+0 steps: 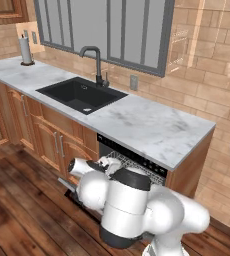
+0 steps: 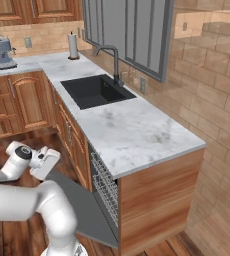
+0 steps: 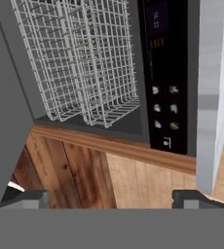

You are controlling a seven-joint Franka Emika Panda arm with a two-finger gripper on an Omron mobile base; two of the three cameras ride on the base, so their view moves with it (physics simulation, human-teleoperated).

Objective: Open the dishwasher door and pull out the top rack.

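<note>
While flat grey dishwasher door [image 2: 82, 212] hangs open, wire-grid top rack [image 3: 104, 58] inside.

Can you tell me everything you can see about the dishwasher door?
The flat grey metal dishwasher door is already swung down, open, sloping out low over the brown wooden floor from under the white marble counter. Its smooth inner face shows. It is hinged at the bottom of the dishwasher opening, where wire racks stand inside. The robot's open hand hangs above it without touching it. In the hand view the door is the grey slab along the left edge.
</note>
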